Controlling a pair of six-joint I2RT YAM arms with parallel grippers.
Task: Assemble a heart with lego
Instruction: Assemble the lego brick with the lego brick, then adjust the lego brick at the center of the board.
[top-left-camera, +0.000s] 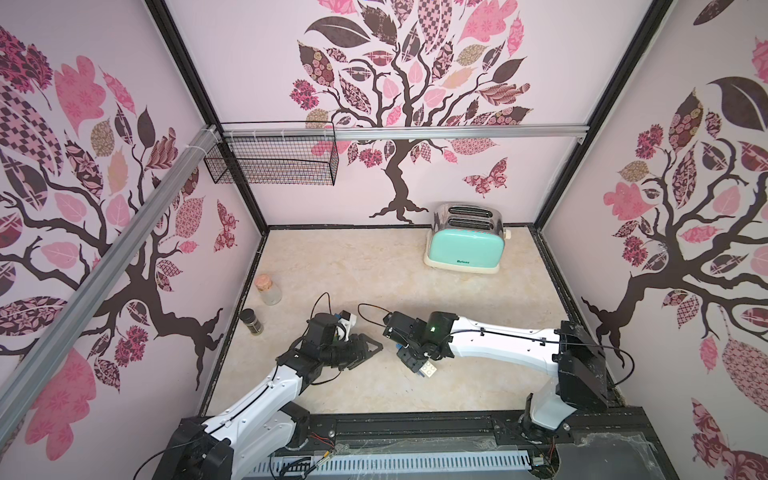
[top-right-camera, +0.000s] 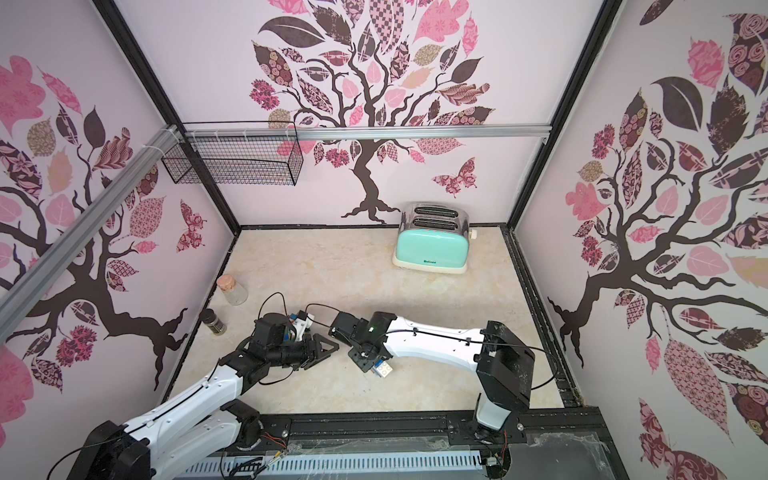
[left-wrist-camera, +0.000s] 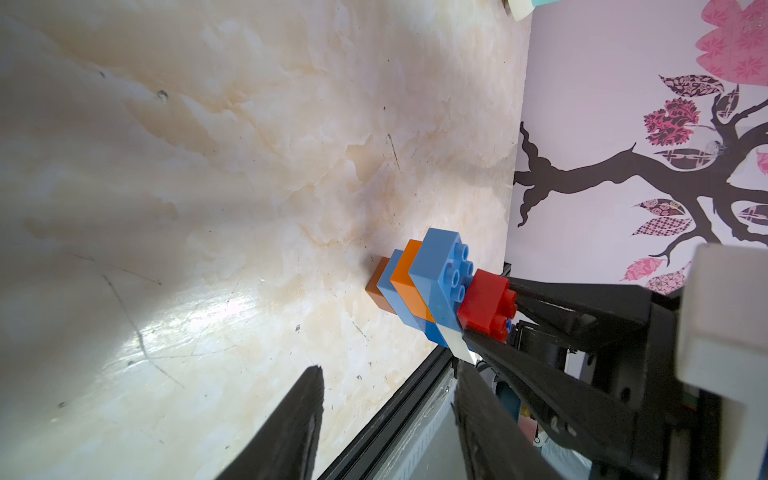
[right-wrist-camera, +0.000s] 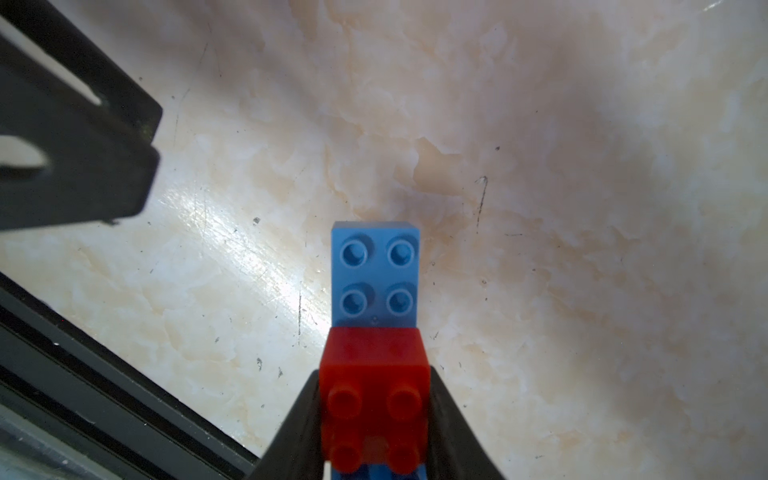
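The lego stack (left-wrist-camera: 424, 286) is seen standing upright on the marble-patterned tabletop (top-left-camera: 374, 266), in the lower centre of both top views, near the black front rail. In the left wrist view its layers can be counted from the table upward: a small brown brick (left-wrist-camera: 377, 286) at the base, then light blue, then orange, then a wider light blue brick (right-wrist-camera: 376, 270). They widen step by step as the pointed lower half of a heart would. That tapering part is judged to be done.

A red brick (right-wrist-camera: 374, 353) is clamped between the fingers of the right gripper (right-wrist-camera: 374, 382) and is set on the top light blue row, with four studs of that row left bare beside it. Whether it has been pressed fully home cannot be told. A white brick (top-left-camera: 428, 369) with bare studs is seen at the end of the stack just beside the right gripper, but its layer cannot be made out.

The left gripper (left-wrist-camera: 386, 399) is held partly open and empty, close to the stack but apart from it, pointed toward it.

The work is judged to be well past halfway: what is left is the upper outline, the lobes above the widest row. No loose brick can be made out on the tabletop in the top views.
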